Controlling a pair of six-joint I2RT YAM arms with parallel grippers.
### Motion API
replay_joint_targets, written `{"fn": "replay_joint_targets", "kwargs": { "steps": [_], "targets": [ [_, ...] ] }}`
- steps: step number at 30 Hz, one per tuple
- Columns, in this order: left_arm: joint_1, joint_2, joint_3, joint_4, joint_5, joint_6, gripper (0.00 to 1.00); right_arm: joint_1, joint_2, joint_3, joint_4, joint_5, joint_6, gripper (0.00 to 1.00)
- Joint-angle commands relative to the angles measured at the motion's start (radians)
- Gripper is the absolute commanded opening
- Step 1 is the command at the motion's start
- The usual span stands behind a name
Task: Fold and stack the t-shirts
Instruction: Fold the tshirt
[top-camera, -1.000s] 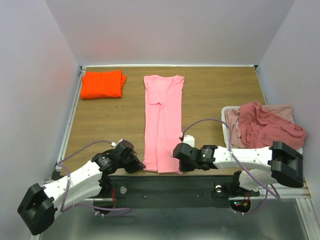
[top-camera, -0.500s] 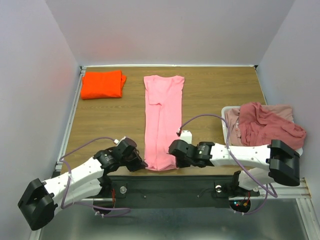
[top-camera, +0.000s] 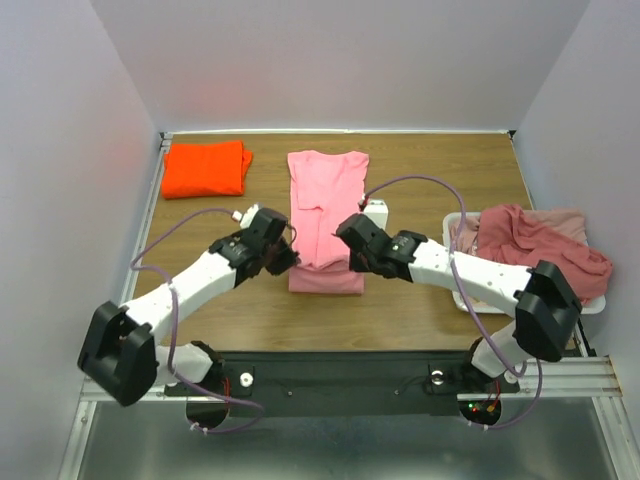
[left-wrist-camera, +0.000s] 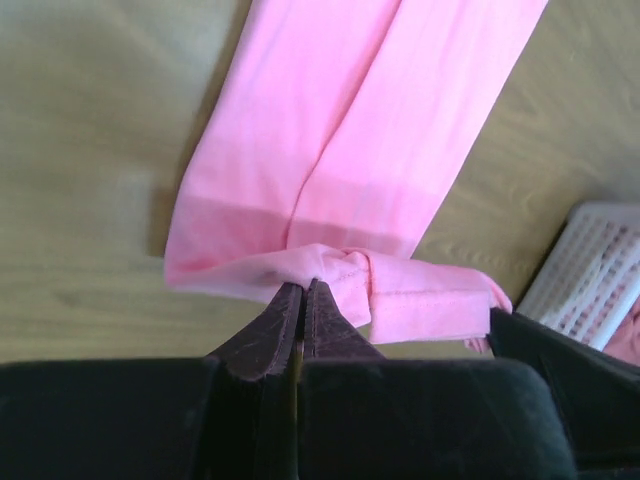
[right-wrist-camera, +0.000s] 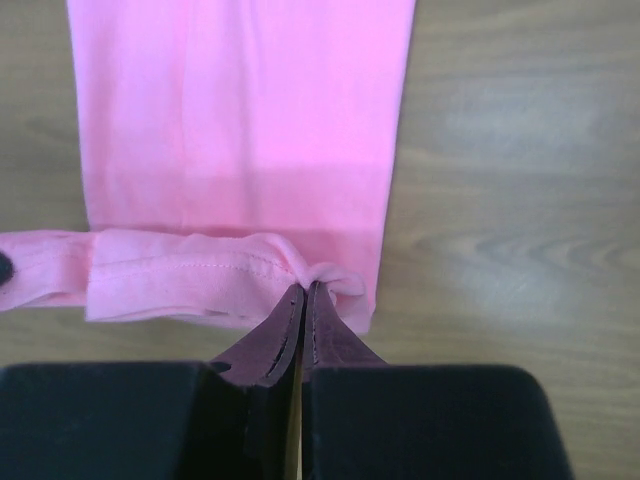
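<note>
Top external: pink t-shirt (top-camera: 328, 190) in both claws (top-camera: 291, 261) (top-camera: 350, 261)

Overhead view: bright, even, diffuse light; shadows faint and soft-edged; orange t-shirt (top-camera: 205, 168) throws a red tint on the wall (top-camera: 95, 150) at upper left.
Wrist views: pink t-shirt (left-wrist-camera: 350, 150) reasonably sharp; bottom foreground dark and blurred; pale sheen on table (left-wrist-camera: 80, 120), left of centre.
</note>
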Motion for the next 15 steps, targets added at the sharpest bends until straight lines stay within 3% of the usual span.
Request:
{"fn": "replay_joint_targets", "kwargs": {
  "steps": [1,6,15],
  "targets": [
    [0.056,0.138,0.187,0.040,-0.054,0.150,0.00,-0.102,0.083,0.103,0.065,0.046,-0.132,0.00],
    [0.125,0.315,0.372,0.000,-0.100,0.196,0.00,-0.214,0.195,0.209,0.127,-0.059,-0.253,0.00],
    [0.200,0.554,0.565,0.003,-0.025,0.302,0.00,-0.329,0.361,0.382,0.134,-0.157,-0.378,0.00]
  ]
}}
